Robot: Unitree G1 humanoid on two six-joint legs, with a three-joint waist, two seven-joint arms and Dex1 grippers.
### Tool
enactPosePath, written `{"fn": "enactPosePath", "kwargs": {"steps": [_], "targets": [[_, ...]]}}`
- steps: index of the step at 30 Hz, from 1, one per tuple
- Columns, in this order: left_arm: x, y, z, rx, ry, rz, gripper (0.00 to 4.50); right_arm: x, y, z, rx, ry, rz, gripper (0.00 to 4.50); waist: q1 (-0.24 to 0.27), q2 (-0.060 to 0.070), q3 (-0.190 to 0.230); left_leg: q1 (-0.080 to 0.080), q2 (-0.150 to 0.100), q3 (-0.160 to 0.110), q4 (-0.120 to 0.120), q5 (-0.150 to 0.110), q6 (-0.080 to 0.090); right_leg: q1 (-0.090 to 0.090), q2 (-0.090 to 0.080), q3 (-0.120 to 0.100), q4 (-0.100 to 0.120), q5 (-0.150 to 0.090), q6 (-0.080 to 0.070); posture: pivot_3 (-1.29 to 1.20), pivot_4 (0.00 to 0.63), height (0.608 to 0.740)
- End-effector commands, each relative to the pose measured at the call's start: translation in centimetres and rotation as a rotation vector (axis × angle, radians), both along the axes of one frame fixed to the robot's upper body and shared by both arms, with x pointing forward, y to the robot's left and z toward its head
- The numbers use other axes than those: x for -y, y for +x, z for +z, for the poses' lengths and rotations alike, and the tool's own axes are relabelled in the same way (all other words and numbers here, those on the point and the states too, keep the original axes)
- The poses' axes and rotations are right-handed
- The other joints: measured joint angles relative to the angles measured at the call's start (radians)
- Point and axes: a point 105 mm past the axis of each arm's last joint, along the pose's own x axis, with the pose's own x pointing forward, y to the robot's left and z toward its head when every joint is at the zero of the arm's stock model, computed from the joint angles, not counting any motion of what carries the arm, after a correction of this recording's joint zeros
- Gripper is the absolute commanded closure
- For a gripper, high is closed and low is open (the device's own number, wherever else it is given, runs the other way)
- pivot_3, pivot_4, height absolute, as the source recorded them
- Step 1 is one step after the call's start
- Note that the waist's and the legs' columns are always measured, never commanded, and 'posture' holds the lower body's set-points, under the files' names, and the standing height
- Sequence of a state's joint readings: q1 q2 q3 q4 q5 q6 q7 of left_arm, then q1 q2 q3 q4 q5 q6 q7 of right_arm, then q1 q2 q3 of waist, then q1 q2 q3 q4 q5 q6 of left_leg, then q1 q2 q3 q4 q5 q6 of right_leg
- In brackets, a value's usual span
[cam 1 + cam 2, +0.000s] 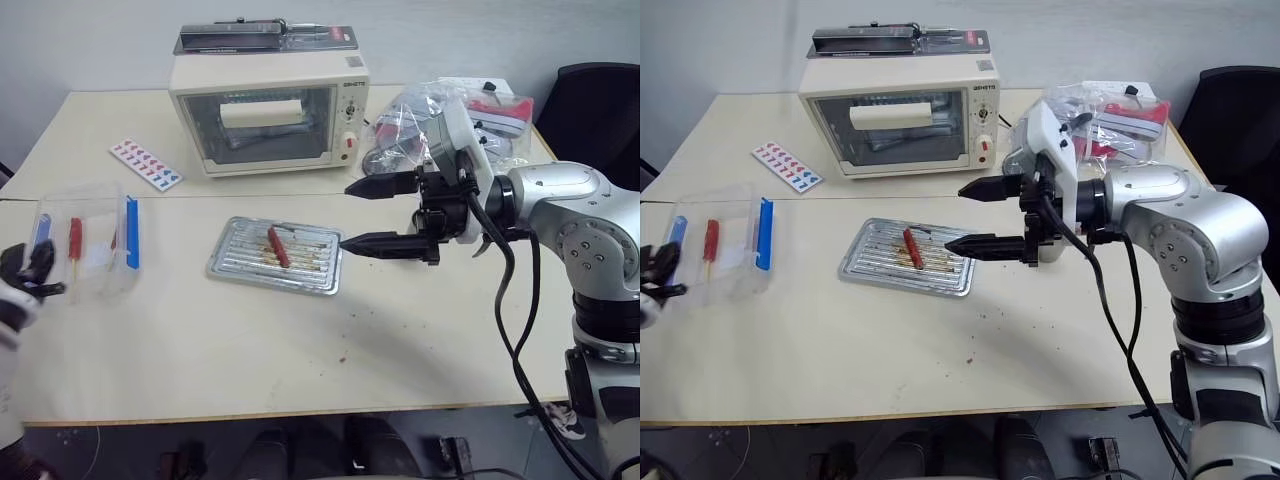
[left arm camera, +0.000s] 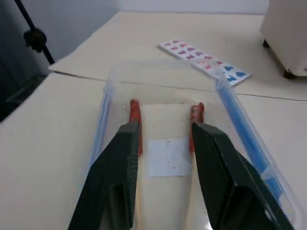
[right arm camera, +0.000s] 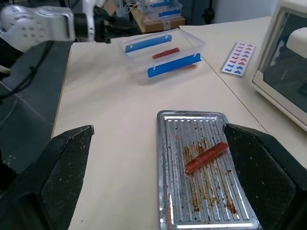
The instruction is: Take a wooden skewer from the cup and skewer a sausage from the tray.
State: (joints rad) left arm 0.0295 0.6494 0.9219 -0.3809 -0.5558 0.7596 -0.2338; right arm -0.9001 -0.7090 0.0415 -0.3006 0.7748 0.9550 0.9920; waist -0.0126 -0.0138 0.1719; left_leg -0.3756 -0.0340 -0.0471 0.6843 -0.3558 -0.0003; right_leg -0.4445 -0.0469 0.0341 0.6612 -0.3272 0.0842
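Note:
The silver tray lies mid-table, and one red-brown sausage rests on its ribs. My right gripper hovers just right of the tray, pointing left, open wide with nothing between its fingers. At the far left, my left gripper is open at the near end of a clear plastic box with blue clips. Two red sausages lie in that box just past the fingertips. Each of them sits on a thin pale wooden skewer. The cup is out of view.
A cream toaster oven stands at the back behind the tray. A card of red and blue shapes lies to its left, and plastic bags are piled to its right. A black chair stands beyond the table's right end.

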Motion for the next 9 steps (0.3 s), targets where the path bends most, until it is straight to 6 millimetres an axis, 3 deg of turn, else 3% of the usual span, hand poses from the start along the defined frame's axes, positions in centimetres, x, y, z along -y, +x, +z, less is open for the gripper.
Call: {"fn": "enactPosePath", "kwargs": {"steps": [1, 5, 9], "targets": [[0.2, -3.7, 2.6, 0.03, 0.048, -0.043, 2.78, 0.0, -0.2, 1.1, 0.047, 0.029, 0.009, 0.0, 0.001, 0.0, 0.0, 0.0, 0.0, 0.0, 0.0, 0.0, 0.0, 0.0, 0.0, 0.0, 0.0, 0.0, 0.0, 0.0, 0.15, 0.74], [-1.2, -6.5, 2.1, -0.01, 0.025, 0.018, 2.78, -0.3, -0.2, 0.9, 0.033, 0.034, 0.019, 0.0, 0.006, 0.0, 0.0, 0.0, 0.0, 0.0, 0.0, 0.0, 0.0, 0.0, 0.0, 0.0, 0.0, 0.0, 0.0, 0.0, 0.15, 0.74], [-1.1, -6.8, 2.0, -0.026, 0.024, 0.038, 2.78, -0.7, 0.0, 0.8, 0.026, 0.036, 0.028, 0.0, 0.01, 0.0, 0.0, 0.001, 0.0, 0.0, 0.0, 0.0, 0.0, 0.001, 0.0, 0.0, 0.0, 0.0, 0.0, 0.0, 0.15, 0.74]]}}
